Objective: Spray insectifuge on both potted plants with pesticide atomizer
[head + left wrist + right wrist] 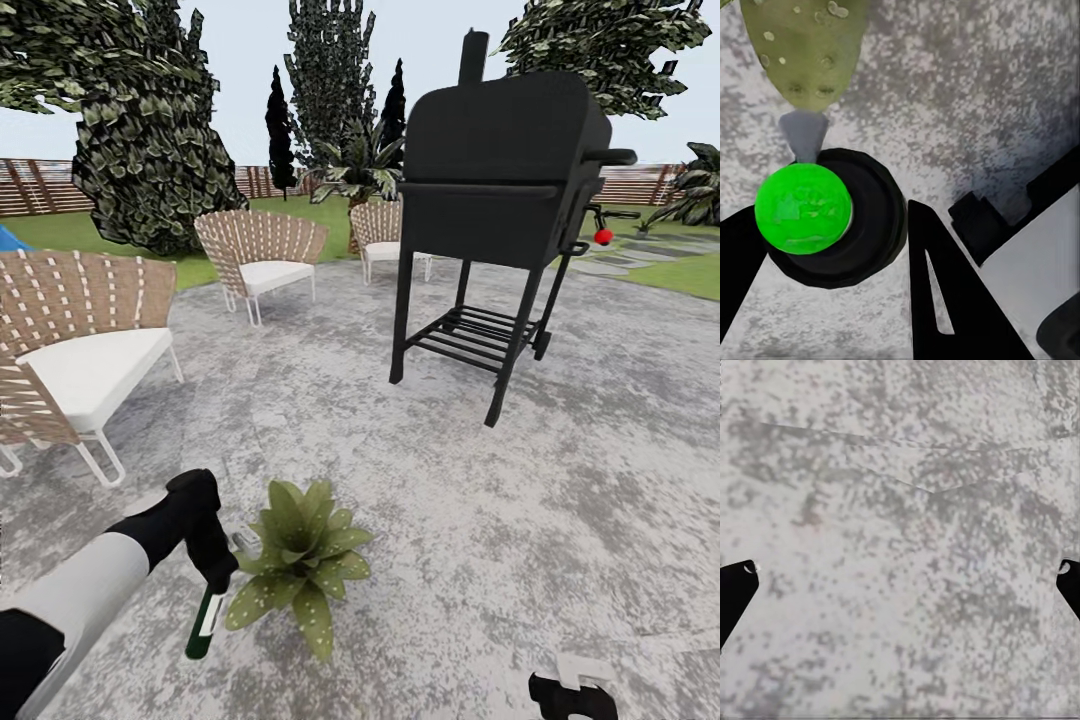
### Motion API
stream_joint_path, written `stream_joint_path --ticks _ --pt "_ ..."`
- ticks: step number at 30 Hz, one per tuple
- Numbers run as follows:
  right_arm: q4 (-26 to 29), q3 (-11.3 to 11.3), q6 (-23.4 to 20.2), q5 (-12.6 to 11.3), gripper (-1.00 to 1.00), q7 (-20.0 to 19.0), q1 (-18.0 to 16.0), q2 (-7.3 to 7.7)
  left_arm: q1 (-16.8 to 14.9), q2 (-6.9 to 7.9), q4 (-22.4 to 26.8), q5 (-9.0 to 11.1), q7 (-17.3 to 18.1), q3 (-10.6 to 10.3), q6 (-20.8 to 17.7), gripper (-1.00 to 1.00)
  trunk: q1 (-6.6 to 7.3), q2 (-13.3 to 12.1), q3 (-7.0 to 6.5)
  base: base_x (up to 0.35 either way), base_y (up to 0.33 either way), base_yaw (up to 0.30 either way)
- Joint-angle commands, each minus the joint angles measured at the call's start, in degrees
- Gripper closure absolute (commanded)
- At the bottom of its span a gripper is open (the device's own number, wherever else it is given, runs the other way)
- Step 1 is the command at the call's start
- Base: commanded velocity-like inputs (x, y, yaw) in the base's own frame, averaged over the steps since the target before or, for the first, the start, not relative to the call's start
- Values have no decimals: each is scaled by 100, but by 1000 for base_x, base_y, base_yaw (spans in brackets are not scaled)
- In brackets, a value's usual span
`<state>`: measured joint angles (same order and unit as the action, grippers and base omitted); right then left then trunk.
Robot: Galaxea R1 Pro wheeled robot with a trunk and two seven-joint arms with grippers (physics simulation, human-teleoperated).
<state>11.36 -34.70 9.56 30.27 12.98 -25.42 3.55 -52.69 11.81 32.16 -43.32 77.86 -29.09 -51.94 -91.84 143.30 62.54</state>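
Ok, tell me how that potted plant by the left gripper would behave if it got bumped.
The potted plant sits low with leaves spread wide over the patio, so it probably slides rather than tips. Its leaves look thin and pointed, likely bending easily. The spray bottle in the left gripper hangs close beside it, so a brush seems plausible.

head looks forward-down across patio (560,520); both wrists face it close

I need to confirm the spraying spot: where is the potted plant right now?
In the head view, the potted plant sits on the grey patio, low and left of centre, right beside the atomizer held in the left gripper.
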Motion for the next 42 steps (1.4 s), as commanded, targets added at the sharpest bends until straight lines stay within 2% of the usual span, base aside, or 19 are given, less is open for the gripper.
stream_joint_path --ticks 1,13,23,32,33,35,36,39,42 --pt "-9 -44 28 43 -100 15 -6 -2 -3 5 12 -37 61 -22 -58 100 2 2 5 -56 152 0" --pt "12 -67 19 14 -100 20 -6 -4 -5 -12 10 -36 72 -27 -76 100 2 2 5 -132 279 -261" --pt "16 -72 19 14 -100 20 -6 -4 -5 -25 17 -36 72 -27 -87 100 2 2 5 -97 302 -146" --pt "16 -69 19 14 -100 20 -6 -4 4 -46 30 -46 14 -28 -96 100 2 2 5 117 273 -266" --pt "16 -66 19 14 -100 20 -6 -4 25 -32 33 -86 -33 -32 -92 100 2 2 5 61 59 -267" --pt "16 -64 19 14 -100 20 -6 -4 72 -4 29 -532 -254 -15 -88 100 2 2 5 18 17 -224" --pt "16 -64 19 14 -100 20 -6 -4 83 6 28 -671 -282 0 -85 100 2 2 5 5 5 -93" --pt "16 -64 19 16 -100 20 -6 -4 100 34 21 -787 -268 34 -39 100 2 2 5 2 2 -35" --pt "16 -64 19 19 -100 20 -6 -4 101 -19 19 -766 -257 57 -43 100 2 2 5 0 0 -4"
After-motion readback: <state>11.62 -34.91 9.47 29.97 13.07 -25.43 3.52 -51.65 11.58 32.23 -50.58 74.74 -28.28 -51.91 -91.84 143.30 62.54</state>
